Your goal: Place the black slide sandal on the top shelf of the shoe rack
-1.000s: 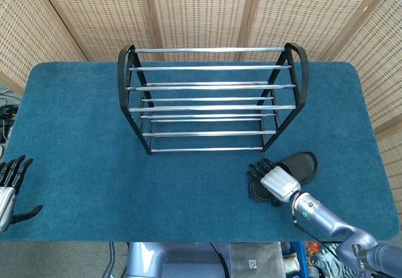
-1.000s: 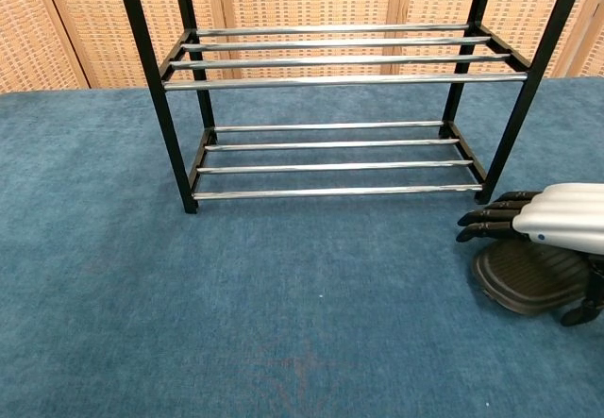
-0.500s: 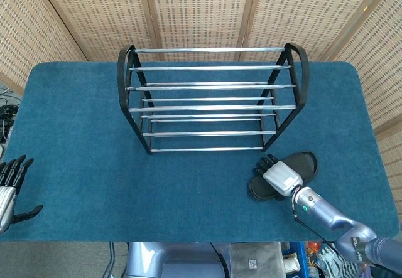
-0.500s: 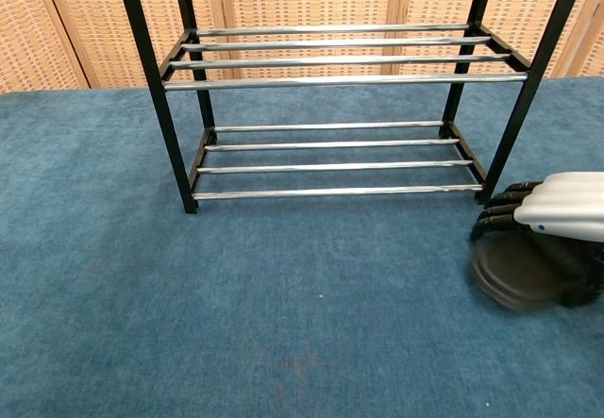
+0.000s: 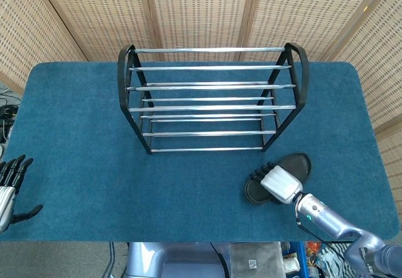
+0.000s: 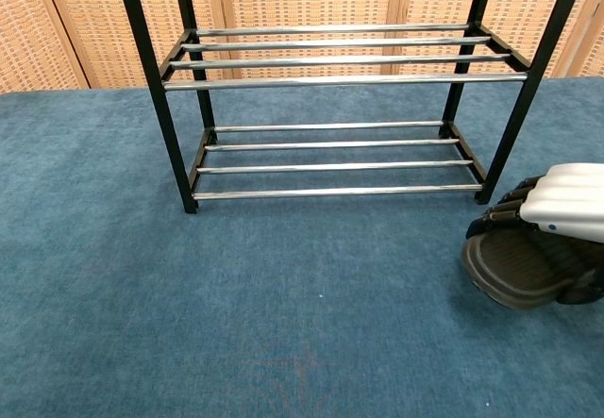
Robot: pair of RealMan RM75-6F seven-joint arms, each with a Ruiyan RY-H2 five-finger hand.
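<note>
The black slide sandal (image 5: 299, 164) is held just above the blue carpet, in front of the right end of the shoe rack (image 5: 213, 87). My right hand (image 5: 279, 184) covers its middle, and the dark fingers (image 6: 502, 215) curl over its far edge and grip it. In the chest view one end of the sandal sticks out to the left under the hand (image 6: 569, 210), close to the carpet. The rack's top shelf (image 6: 344, 56) of chrome bars is bare. My left hand (image 5: 9, 189) hovers at the table's left front edge, fingers apart, holding nothing.
The rack stands at the back middle of the table, and its lower shelf (image 6: 335, 158) holds nothing. Woven screens (image 5: 201, 8) close off the back. The blue carpet (image 5: 81, 133) stretches wide to the left of and in front of the rack.
My right hand has closed its fingers over the sandal. Hand and sandal have shifted slightly to the left. The left hand has stayed put.
</note>
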